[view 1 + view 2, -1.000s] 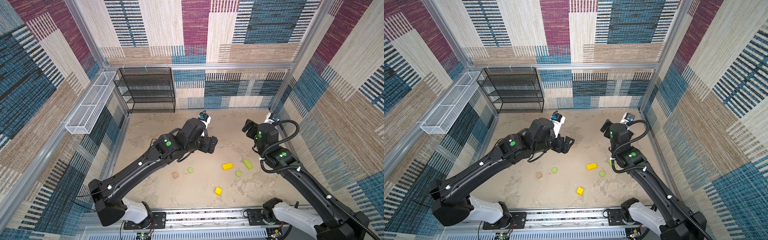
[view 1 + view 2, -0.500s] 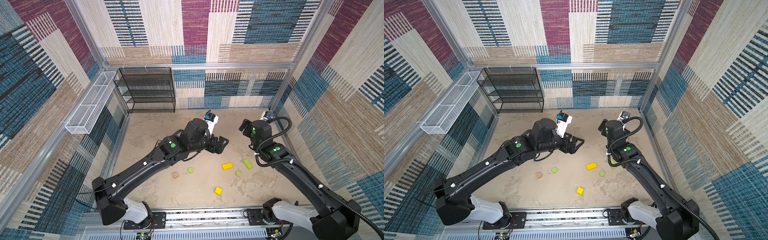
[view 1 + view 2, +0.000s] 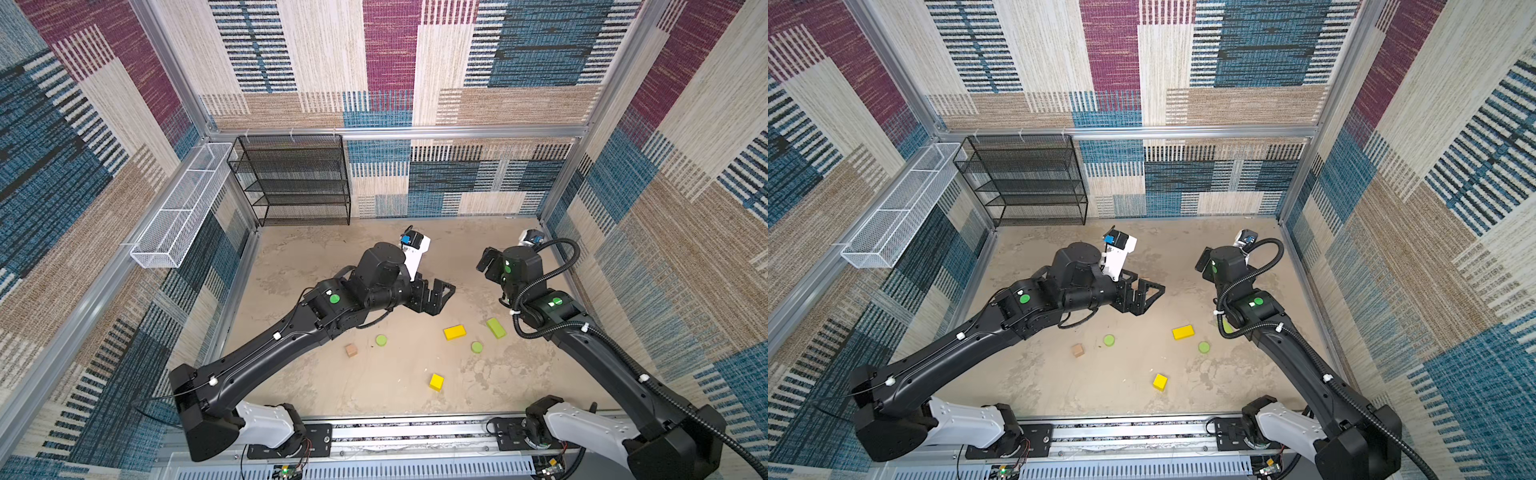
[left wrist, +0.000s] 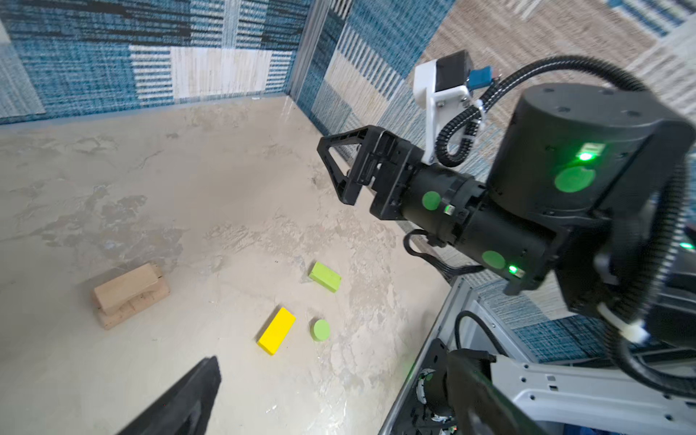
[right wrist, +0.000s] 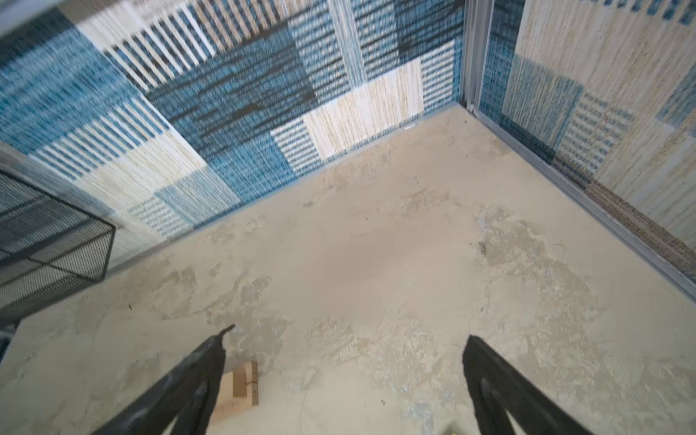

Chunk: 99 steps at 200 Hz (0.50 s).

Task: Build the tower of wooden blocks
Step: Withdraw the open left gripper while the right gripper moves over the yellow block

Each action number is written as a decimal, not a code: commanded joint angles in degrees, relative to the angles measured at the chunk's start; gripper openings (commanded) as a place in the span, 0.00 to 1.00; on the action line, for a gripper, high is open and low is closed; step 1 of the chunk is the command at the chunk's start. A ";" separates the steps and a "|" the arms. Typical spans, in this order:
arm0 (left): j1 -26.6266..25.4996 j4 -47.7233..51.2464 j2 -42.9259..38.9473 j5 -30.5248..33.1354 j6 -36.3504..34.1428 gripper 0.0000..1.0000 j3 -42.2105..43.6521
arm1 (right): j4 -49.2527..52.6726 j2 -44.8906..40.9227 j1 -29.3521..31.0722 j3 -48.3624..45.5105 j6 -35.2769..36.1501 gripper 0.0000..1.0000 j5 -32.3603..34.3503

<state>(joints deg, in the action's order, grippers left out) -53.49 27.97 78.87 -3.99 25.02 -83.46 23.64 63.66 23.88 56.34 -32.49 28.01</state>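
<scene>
While my left gripper [image 3: 444,300] hangs spread and empty near the stacked tan bars [image 4: 128,293], my right gripper [image 5: 350,333] is spread too. The yellow bar [image 3: 454,332], lime green bar [image 3: 496,328], two lime green discs [image 3: 381,340] [image 3: 476,347], tan cube [image 3: 351,350] and yellow cube [image 3: 436,382] lie scattered apart on the desk [image 3: 374,390].

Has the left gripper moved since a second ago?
Yes. In both top views the left gripper shifted right, away from the black shelf.
</scene>
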 commanded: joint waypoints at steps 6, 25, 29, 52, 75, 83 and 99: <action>0.59 6.30 1.81 8.53 -2.94 0.97 -2.05 | 6.55 2.35 0.11 1.32 0.77 0.97 -6.78; 1.60 6.42 1.68 14.56 -3.54 0.97 -1.38 | 9.41 4.25 0.13 1.65 1.79 0.91 -11.81; 2.03 6.54 1.60 15.47 -3.28 0.97 -1.27 | 10.02 4.65 0.12 1.79 2.03 0.90 -12.96; 5.79 6.18 0.73 17.50 -2.07 0.97 0.03 | 13.74 6.09 0.75 1.97 2.64 0.87 -16.41; 10.92 5.66 0.15 17.79 -1.17 0.97 1.60 | 15.98 7.31 2.88 1.20 2.80 0.86 -18.95; 12.59 5.59 0.14 18.02 -1.19 0.97 2.06 | 16.78 7.86 3.83 0.96 2.74 0.86 -19.20; 15.62 5.50 0.33 18.57 -1.29 0.97 3.00 | 18.07 9.46 5.94 0.20 2.56 0.86 -19.76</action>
<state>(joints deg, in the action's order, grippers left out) -40.95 33.63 79.31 12.10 23.83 -81.58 38.15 71.57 27.64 57.23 -30.28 11.35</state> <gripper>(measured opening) 0.971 0.860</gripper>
